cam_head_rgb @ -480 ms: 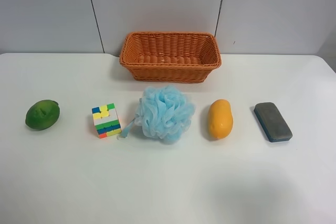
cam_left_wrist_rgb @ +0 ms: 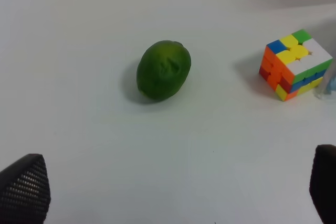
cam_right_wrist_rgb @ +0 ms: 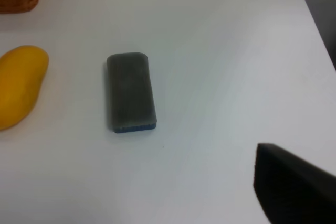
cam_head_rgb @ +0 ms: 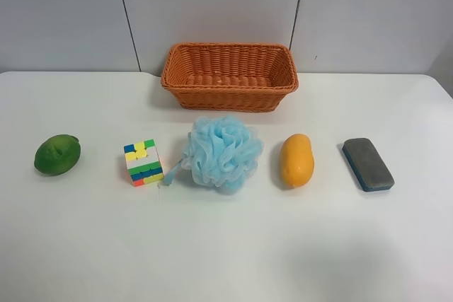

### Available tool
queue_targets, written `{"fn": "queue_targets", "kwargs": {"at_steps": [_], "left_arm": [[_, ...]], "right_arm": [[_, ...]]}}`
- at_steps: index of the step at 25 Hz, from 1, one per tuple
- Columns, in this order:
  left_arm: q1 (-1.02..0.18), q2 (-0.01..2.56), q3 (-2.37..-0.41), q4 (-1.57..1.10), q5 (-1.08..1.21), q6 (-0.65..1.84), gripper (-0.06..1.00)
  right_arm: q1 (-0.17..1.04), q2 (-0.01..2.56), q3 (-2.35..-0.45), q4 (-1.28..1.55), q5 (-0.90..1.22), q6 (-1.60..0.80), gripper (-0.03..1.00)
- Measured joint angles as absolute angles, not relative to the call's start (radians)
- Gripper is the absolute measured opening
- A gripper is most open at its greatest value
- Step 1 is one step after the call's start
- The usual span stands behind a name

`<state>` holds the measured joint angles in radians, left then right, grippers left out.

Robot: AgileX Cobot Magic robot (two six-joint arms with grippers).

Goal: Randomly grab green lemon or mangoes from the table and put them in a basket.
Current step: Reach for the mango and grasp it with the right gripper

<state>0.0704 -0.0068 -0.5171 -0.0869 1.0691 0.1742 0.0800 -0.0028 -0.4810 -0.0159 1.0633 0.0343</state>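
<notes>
The green lemon (cam_head_rgb: pixel 57 154) lies on the white table (cam_head_rgb: pixel 226 245) at the exterior high view's left; it also shows in the left wrist view (cam_left_wrist_rgb: pixel 163 70). The orange-yellow mango (cam_head_rgb: pixel 296 160) lies right of centre and shows at the edge of the right wrist view (cam_right_wrist_rgb: pixel 20 85). The empty wicker basket (cam_head_rgb: pixel 229 76) stands at the back centre. My left gripper (cam_left_wrist_rgb: pixel 173 187) is open and empty, short of the lemon. Of my right gripper only one finger (cam_right_wrist_rgb: pixel 291 182) shows, far to one side, holding nothing. No arm shows in the exterior high view.
A colourful puzzle cube (cam_head_rgb: pixel 143 163) and a blue bath pouf (cam_head_rgb: pixel 222 152) lie between the two fruits. A grey-blue eraser block (cam_head_rgb: pixel 367 164) lies beyond the mango and shows in the right wrist view (cam_right_wrist_rgb: pixel 130 92). The table's edge (cam_right_wrist_rgb: pixel 315 19) is well away from it.
</notes>
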Motion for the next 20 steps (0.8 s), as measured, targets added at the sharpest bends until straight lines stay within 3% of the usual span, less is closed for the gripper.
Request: {"fn": "queue_targets", "kwargs": {"at_steps": [10, 20], "left_arm": [[0.070, -0.007, -0.517, -0.087, 1.069, 0.174, 0.99], [0.070, -0.007, -0.517, -0.087, 1.069, 0.174, 0.99]], "right_arm": [[0.080, 0.038, -0.490, -0.015, 1.064, 0.034, 0.99], [0.078, 0.530, -0.762, -0.015, 1.060, 0.000, 0.99]]}}
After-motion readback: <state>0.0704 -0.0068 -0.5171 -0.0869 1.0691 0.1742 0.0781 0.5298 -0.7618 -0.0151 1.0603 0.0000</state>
